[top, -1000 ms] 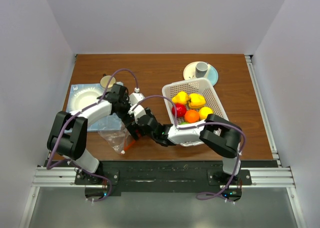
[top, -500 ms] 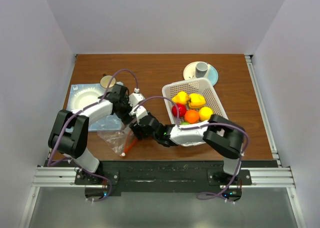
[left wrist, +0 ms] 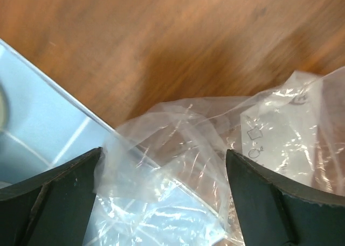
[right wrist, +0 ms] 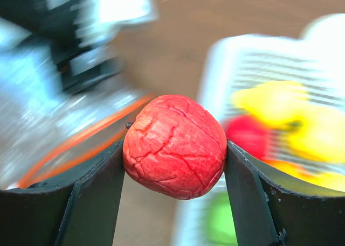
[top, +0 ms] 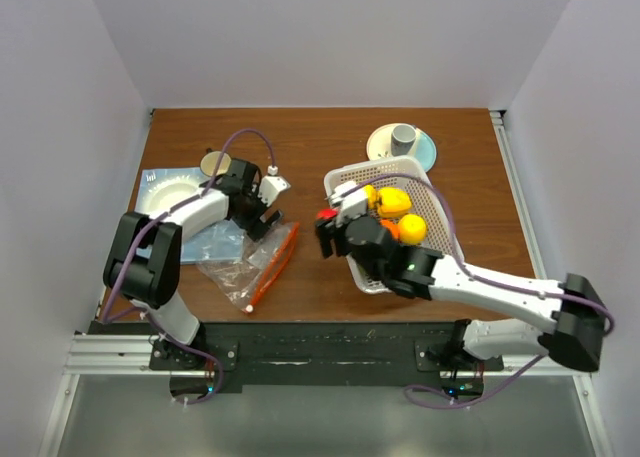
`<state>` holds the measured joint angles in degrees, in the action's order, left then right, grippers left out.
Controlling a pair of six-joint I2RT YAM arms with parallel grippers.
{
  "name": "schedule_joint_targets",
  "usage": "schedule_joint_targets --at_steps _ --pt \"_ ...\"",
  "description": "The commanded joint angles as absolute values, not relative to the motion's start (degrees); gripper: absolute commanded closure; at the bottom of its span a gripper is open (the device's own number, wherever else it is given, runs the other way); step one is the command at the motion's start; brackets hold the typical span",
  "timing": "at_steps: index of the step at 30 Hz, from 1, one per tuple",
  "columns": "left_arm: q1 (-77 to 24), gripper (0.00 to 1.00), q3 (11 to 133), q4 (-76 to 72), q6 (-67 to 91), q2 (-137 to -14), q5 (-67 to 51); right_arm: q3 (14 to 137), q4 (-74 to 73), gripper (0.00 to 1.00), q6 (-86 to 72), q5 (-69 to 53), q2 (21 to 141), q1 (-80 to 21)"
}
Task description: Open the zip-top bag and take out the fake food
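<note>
The right hand [right wrist: 174, 168] has swung away from the zip-top bag [top: 243, 269] and now hangs at the near-left corner of the white basket [top: 441, 229], clenched on a red fake fruit [right wrist: 175, 143]. The left hand [top: 258, 215] has drawn back to the bag's far edge, fingers spread with only loose plastic between them. The bag lies slack on the counter [top: 300, 137]. That piece looks freed, ready to join the other fake food [top: 395, 202] in the basket.
</note>
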<state>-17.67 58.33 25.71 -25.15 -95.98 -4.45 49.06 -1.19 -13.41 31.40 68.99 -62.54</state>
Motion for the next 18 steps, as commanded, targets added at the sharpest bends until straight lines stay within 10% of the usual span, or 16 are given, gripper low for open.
schedule_joint_targets --at_steps 1,6,18 --pt "-17.75 0.0 66.34 29.6 -21.54 -89.58 -8.69 46.5 -8.08 0.32 -14.85 47.53 64.17 -54.42" --pt "-17.75 0.0 70.31 33.39 -20.92 -85.61 -12.39 46.84 -10.8 0.01 -17.57 49.92 64.68 -50.45" --pt "-17.75 0.0 72.07 36.12 -20.48 -82.09 -13.97 56.69 -22.85 0.02 -19.95 51.59 70.05 -50.36"
